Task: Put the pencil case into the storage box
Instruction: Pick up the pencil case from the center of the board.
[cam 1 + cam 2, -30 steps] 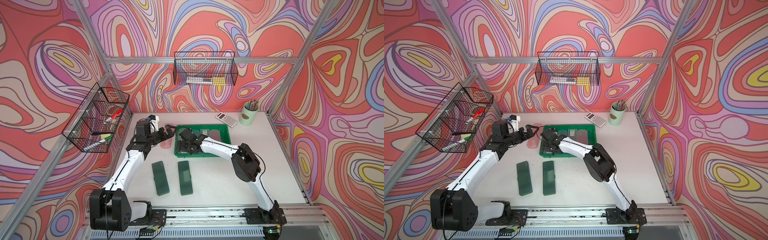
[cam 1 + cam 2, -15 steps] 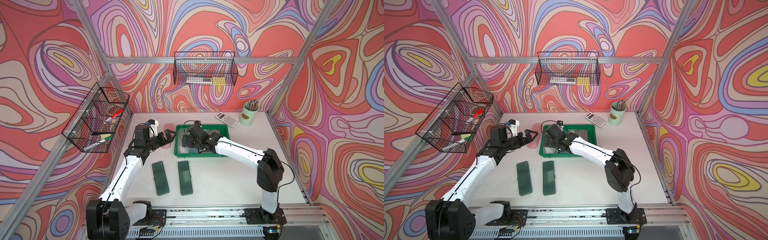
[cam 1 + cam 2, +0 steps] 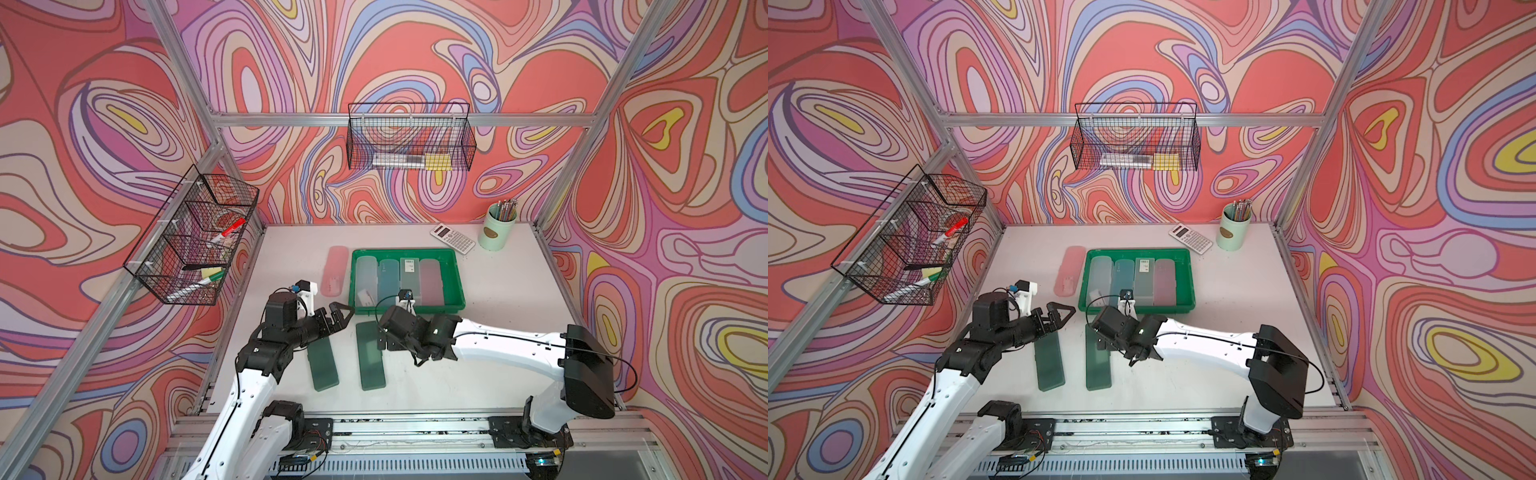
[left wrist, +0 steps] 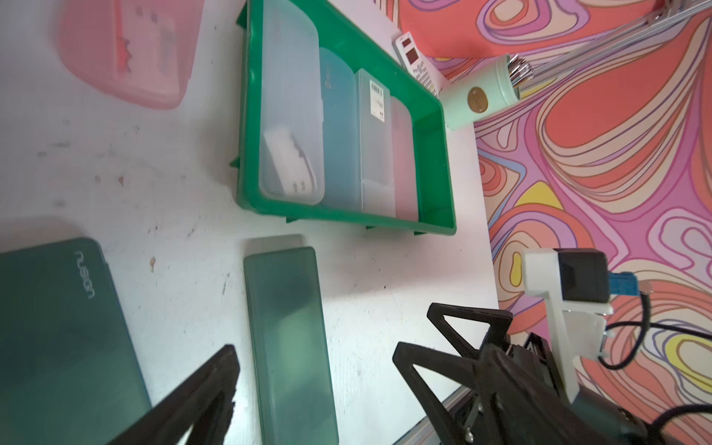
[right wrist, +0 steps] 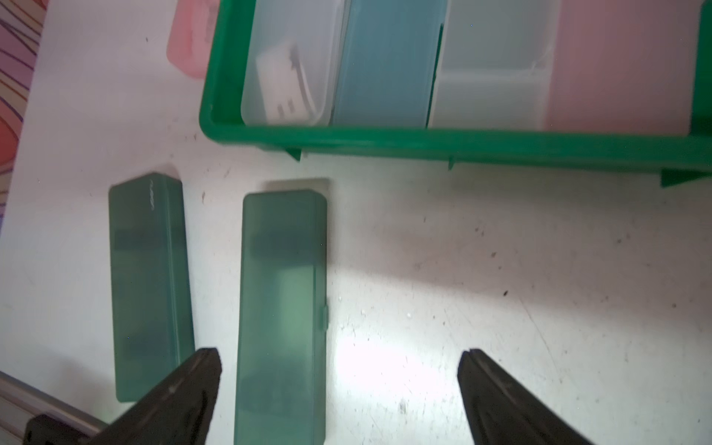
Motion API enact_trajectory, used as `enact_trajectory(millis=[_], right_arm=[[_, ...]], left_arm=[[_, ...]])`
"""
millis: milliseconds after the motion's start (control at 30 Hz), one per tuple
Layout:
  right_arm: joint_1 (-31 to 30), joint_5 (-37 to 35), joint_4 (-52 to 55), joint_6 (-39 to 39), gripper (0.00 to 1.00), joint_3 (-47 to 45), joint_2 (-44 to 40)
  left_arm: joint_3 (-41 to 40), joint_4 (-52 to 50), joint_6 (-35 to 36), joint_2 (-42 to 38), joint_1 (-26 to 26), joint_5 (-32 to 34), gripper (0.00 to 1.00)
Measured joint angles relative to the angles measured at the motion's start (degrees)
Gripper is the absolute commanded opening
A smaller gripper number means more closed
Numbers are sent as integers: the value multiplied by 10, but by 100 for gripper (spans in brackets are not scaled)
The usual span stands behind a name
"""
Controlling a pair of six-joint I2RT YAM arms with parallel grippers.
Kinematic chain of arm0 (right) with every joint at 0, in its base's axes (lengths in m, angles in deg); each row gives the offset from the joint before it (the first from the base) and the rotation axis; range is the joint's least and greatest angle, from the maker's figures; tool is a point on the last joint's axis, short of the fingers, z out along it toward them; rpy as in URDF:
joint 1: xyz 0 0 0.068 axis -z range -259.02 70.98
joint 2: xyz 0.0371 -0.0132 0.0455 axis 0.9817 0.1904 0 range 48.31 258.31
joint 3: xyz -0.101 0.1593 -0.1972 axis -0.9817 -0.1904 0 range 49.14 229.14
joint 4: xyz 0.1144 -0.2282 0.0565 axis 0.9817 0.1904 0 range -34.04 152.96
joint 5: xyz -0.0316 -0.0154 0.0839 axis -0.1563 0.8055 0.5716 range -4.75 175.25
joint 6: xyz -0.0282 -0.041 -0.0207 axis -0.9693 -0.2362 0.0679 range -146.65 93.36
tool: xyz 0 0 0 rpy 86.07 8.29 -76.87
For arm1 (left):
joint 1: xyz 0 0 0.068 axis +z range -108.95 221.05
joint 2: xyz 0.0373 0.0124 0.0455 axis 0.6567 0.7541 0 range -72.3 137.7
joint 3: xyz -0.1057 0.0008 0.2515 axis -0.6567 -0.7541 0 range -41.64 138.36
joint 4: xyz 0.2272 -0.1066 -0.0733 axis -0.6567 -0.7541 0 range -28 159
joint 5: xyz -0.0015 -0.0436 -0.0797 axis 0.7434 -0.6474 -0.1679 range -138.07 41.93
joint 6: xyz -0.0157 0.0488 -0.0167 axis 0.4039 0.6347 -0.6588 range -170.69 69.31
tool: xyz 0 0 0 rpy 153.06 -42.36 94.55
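The green storage box (image 3: 457,277) sits mid-table with several pencil cases side by side in it. A pink pencil case (image 3: 336,270) lies just left of the box. Two dark green pencil cases (image 3: 323,361) (image 3: 371,360) lie in front of it. My right gripper (image 3: 403,353) hangs open in front of the box, over the far end of the right dark green case (image 5: 281,308), with nothing between its fingers. My left gripper (image 3: 343,318) is open and empty off the box's front left corner, above the far end of the left dark green case (image 4: 57,339).
A calculator (image 3: 452,239) and a mint cup of pencils (image 3: 496,230) stand at the back right. Black wire baskets hang on the left wall (image 3: 195,237) and the back wall (image 3: 409,139). An aluminium rail (image 3: 415,428) runs along the table's front edge.
My right gripper has drawn back out of the box's left end to the front of it and opened wider. My left gripper has pulled back from the pink case toward the front.
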Motion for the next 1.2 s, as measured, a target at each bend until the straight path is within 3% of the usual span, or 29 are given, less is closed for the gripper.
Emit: enact_trajectory(millis=[200,400,600,933,1200], right_arm=[[-65,2,-12,36,98,-2,24],[-93,14,-12,49,98,17,85],[-103,28,9,48,98,59,156],[-106,27,70,46,96,135,223],[-106,18,94,50,93,111,221]], left_arm=[[-18,-56,-21,-42,-12,45,99],[-13,-87,-22,-49,-12,95,99],[-5,-102,-22,-16,-11,133,99],[-4,-103,-20,-14,1,141,99],[18,-114,-7,-13,1,144,99]])
